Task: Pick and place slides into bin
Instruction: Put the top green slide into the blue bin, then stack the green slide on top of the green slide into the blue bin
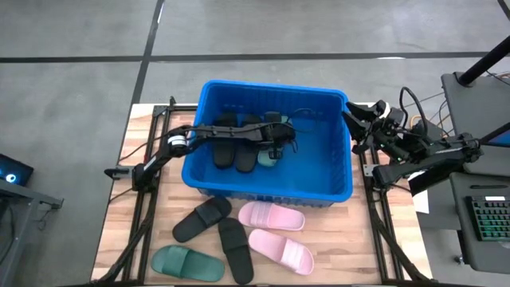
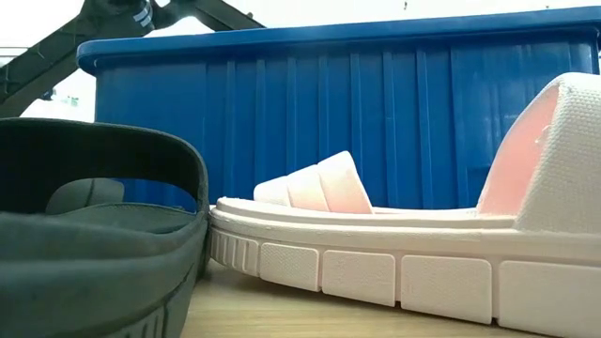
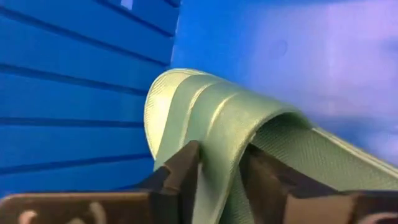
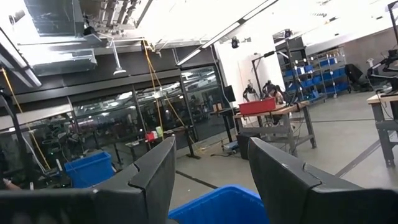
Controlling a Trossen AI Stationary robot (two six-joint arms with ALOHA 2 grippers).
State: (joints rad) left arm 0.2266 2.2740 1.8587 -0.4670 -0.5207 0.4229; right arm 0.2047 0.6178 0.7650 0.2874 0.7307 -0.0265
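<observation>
Reaching over the near-left wall of the blue bin [image 1: 271,191], left gripper [image 1: 279,142] low inside, jaws opening around the strap of a green slide [image 3: 217,118]; strap between both dark fingers [image 3: 180,171] in the left wrist view, slide tilted against the bin's inner wall. Two black slides [image 1: 235,143] lying in the bin just beside the gripper, under the arm. Right gripper [image 1: 358,119] parked outside the bin's right wall, above the desk edge, jaws part open and holding nothing, fingers [image 4: 280,180] spread in the right wrist view with the bin's rim below them. Outside the bin, on the wooden desk [image 1: 351,247], five slides: two black slides [image 1: 219,231] crossing near the front wall, two pink slides [image 1: 275,231] just beside them to the right, one green slide [image 1: 187,263] nearest the front-left corner. Low view filled by a pink slide [image 2: 376,253] touching a dark slide [image 2: 94,235], blue bin wall behind.
</observation>
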